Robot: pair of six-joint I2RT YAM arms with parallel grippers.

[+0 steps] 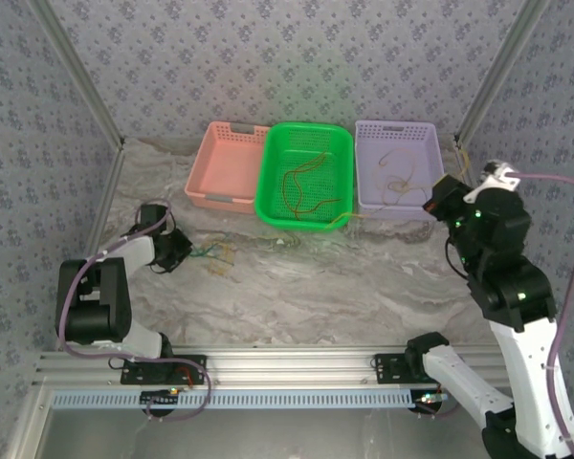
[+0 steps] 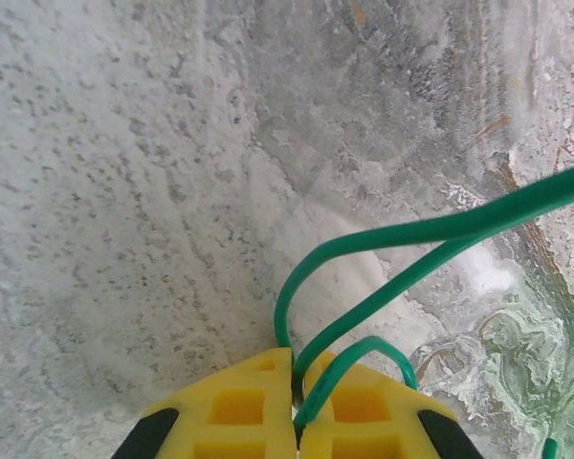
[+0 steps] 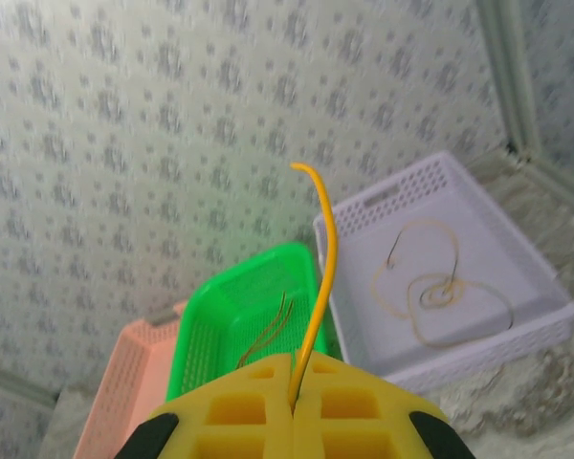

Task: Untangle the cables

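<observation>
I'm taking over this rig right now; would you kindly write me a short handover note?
Left gripper: shut on the green cable, low over the table.
Right gripper: shut on the yellow cable, raised beside the lavender basket.
Done: red-orange cables lie in the green basket; thin cables lie in the lavender basket.
Left: a small cluster of cables on the table by the left gripper; both held cables not yet put down.
</observation>
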